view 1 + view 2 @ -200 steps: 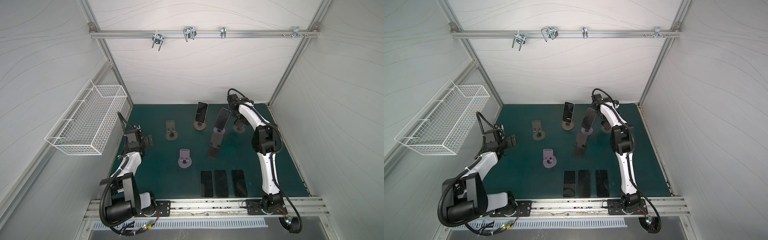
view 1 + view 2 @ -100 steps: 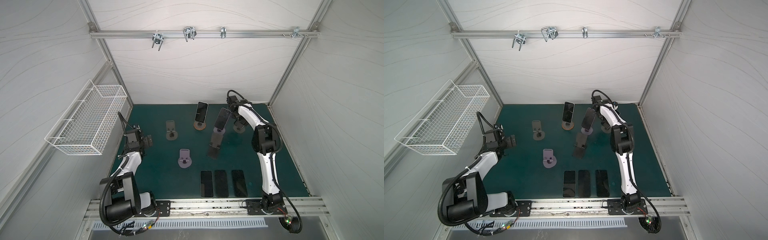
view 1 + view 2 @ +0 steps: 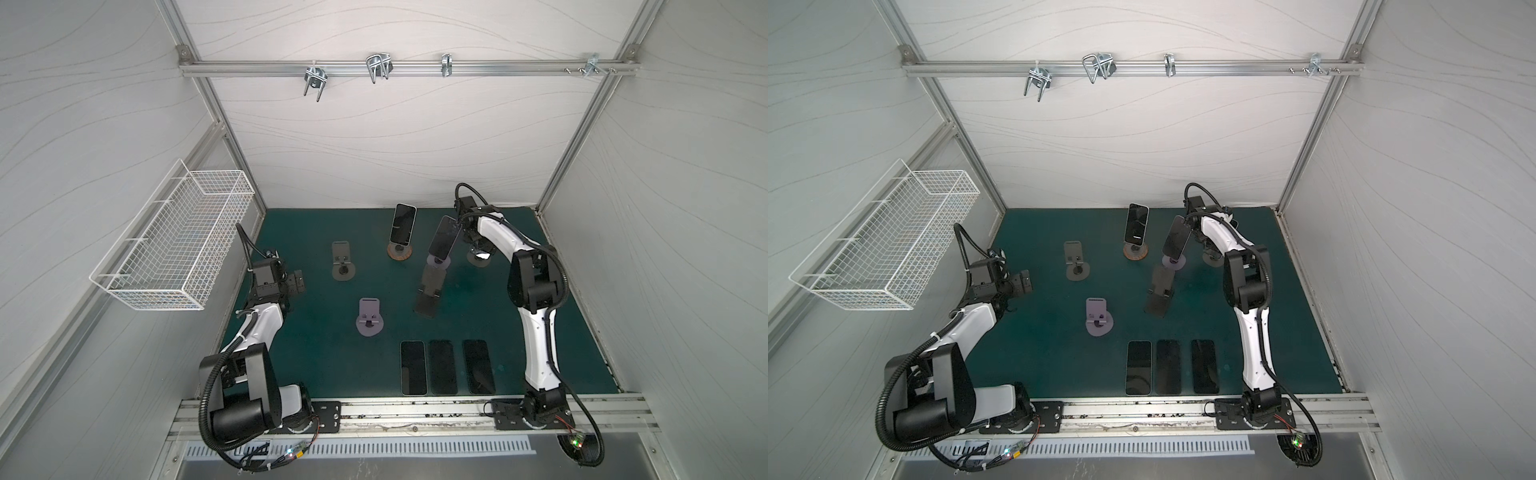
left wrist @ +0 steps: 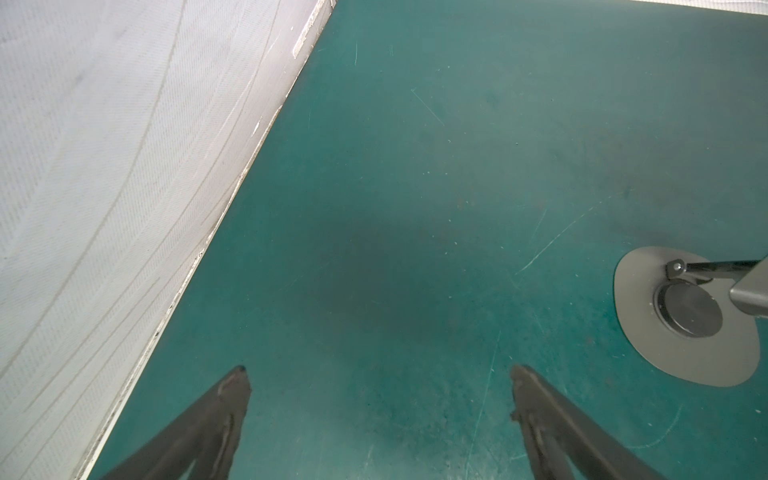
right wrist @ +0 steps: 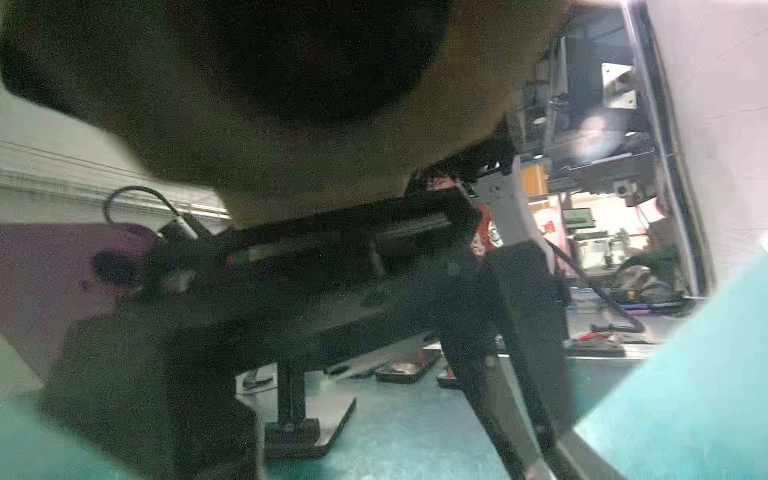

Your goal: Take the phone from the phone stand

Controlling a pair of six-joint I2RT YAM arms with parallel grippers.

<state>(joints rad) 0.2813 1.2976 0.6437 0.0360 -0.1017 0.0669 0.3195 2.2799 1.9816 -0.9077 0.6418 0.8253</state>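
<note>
At the phone (image 3: 444, 237), right claw (image 3: 459, 227) seemingly tighter.

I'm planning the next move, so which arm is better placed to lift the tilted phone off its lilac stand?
Right: the right claw sits at the top edge of the phone; the left claw hangs open by the left wall.

I log a white wire basket (image 3: 174, 245) hanging on the left wall (image 3: 83, 124), off the green mat (image 3: 316, 353). In the left wrist view the mat (image 4: 415, 166) shows fine scratches. A metal rail (image 3: 498, 66) crosses the back wall (image 3: 395, 145) with several clips (image 3: 316, 81). A slotted strip (image 3: 374, 449) runs along the front.
</note>
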